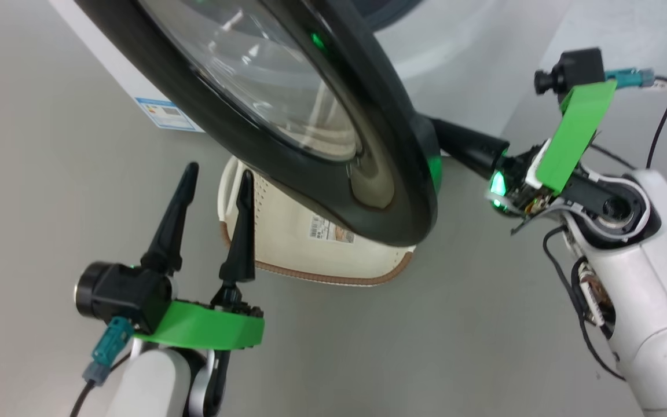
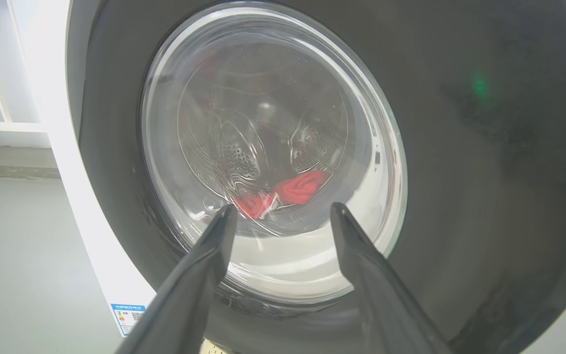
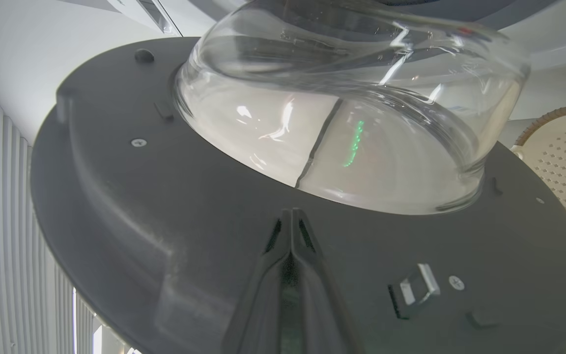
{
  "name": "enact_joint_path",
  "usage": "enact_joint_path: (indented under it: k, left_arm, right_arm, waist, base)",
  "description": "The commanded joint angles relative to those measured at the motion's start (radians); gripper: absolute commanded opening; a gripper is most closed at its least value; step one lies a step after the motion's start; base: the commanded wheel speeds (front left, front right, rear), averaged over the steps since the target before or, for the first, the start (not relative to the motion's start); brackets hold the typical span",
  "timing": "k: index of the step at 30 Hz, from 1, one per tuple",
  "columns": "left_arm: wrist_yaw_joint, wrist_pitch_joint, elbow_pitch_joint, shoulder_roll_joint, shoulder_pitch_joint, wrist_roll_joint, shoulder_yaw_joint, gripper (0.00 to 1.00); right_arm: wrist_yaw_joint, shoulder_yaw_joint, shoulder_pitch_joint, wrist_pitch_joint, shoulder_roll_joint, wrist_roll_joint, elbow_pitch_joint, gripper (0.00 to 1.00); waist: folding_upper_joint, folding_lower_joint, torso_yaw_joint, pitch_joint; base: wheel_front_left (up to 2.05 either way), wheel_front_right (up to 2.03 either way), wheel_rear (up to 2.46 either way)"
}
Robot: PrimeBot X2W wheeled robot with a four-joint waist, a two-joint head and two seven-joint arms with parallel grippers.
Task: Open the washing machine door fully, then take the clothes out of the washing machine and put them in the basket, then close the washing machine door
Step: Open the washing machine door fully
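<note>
The washing machine [image 1: 455, 63] stands in front of both grippers. Its door [image 1: 403, 202] is open only partly, by my judgement about half way. The door hangs between the two arms: its glossy outer face looks toward the left gripper [image 1: 219, 172], its grey inner face toward the right gripper [image 3: 291, 216]. The right gripper has its fingers pressed together and holds nothing. Its tips seem to rest on the inner face, just before the glass bowl [image 3: 361, 123]. This arm is therefore the nearer one, and a push straight ahead should swing the door wider. The left gripper is spread wide, empty, apart from the outer face. The basket [image 1: 287, 231] sits below and to the right of its fingers, under the door's rim. The clothes [image 2: 300, 187] lie ahead of it, behind the glass, inside the drum [image 2: 236, 157].
</note>
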State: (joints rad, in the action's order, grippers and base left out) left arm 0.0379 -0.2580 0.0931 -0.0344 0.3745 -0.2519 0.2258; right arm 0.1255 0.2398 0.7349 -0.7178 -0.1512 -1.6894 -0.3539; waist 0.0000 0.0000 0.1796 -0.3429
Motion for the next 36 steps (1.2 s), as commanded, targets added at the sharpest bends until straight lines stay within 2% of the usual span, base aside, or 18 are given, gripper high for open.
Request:
enact_joint_path:
  k: [1, 23, 36]
  left_arm:
    - [0.011, -0.004, -0.019, -0.016, -0.016, -0.007, -0.029, 1.00]
    - [0.023, -0.004, 0.032, -0.016, -0.126, -0.025, -0.021, 1.00]
    - [0.025, -0.004, 0.049, -0.016, -0.149, -0.036, -0.011, 1.00]
  right_arm:
    - [0.005, 0.019, -0.025, -0.009, 0.023, 0.000, 0.025, 0.00]
    - [0.005, 0.086, -0.179, -0.011, 0.047, -0.047, 0.002, 0.00]
    - [0.005, 0.136, -0.203, -0.007, 0.060, -0.058, -0.011, 0.00]
  waist:
    - [0.0000, 0.0000, 0.028, 0.033]
    - [0.0000, 0.0000, 0.213, 0.205]
    - [0.0000, 0.0000, 0.282, 0.245]
  base:
    - [0.00, 0.00, 0.00]
    - [0.00, 0.00, 0.00]
    - [0.00, 0.00, 0.00]
